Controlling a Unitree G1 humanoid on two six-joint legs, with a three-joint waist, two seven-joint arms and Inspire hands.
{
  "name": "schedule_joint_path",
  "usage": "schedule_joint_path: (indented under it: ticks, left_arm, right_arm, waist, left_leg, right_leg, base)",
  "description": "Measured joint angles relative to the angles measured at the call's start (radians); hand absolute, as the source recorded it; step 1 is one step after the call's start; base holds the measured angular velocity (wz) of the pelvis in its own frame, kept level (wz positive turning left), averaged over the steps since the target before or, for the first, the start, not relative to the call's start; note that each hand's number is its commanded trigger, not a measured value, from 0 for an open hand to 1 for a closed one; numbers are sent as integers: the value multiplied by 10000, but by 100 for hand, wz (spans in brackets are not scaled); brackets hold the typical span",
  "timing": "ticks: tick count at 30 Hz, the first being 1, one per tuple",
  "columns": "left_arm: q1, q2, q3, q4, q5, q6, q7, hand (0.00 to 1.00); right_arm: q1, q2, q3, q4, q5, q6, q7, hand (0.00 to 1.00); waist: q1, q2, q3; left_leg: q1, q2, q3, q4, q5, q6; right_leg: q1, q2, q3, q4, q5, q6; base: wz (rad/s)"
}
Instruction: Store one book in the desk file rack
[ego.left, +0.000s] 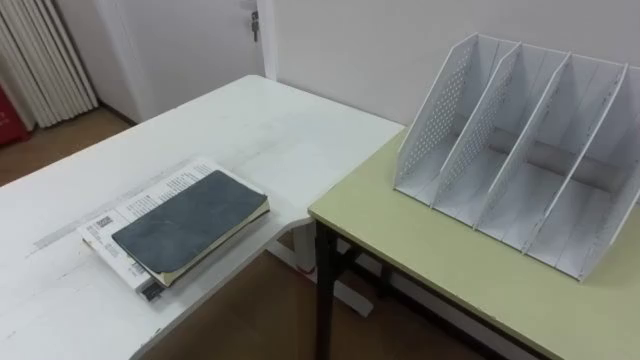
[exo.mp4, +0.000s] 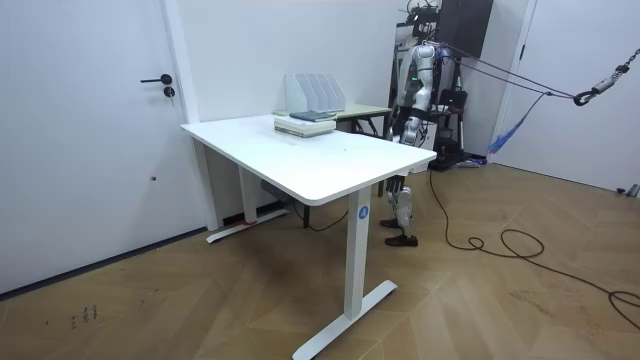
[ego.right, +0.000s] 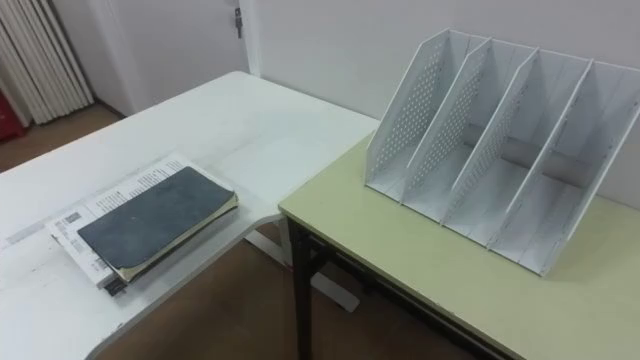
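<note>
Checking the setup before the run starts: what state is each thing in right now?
Dark book: closed, lying flat on top of a stack on the white table.
Printed booklet: closed, flat, under the dark book.
File rack: upright on the green table, every slot empty.
Door: shut.

Office-style room: white desk (ego.left: 250, 130) with stacked books (ego.left: 185, 225) at 8 o'clock, grey file rack (ego.left: 520, 150) on a green side table (ego.left: 450, 270) at 2 o'clock, plain walls (exo.mp4: 260, 50), door (exo.mp4: 90, 130), parquet floor (exo.mp4: 480, 300).
</note>
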Motion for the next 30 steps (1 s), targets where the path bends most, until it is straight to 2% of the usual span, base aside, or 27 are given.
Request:
schedule_joint_path:
  ticks: [18,22,30]
  left_arm:
    - [-8,48,59,-5,402,-29,5,0]
    - [-54,31,34,-23,485,-63,17,0]
    - [-84,-21,-206,-471,1587,-377,337,0]
  right_arm:
    - [-251,0,89,-82,-156,131,-31,0]
    - [-249,-4,92,-80,-119,28,-187,0]
    - [-186,22,227,-108,-124,-299,-268,0]
  waist:
    - [33,-93,3]
    - [22,-76,6]
    - [-13,-134,4]
  left_leg:
    - [-21,1,-21,-1,-1,0]
    - [-22,6,-23,-8,-1,-1]
    - [-11,-7,-11,12,0,0]
  right_leg:
    - [-15,-3,-20,-10,-1,0]
    - [-23,2,-14,-4,-1,-1]
    - [14,-71,-13,-9,-5,0]
  base:
    - [0]
    - [0]
    - [0]
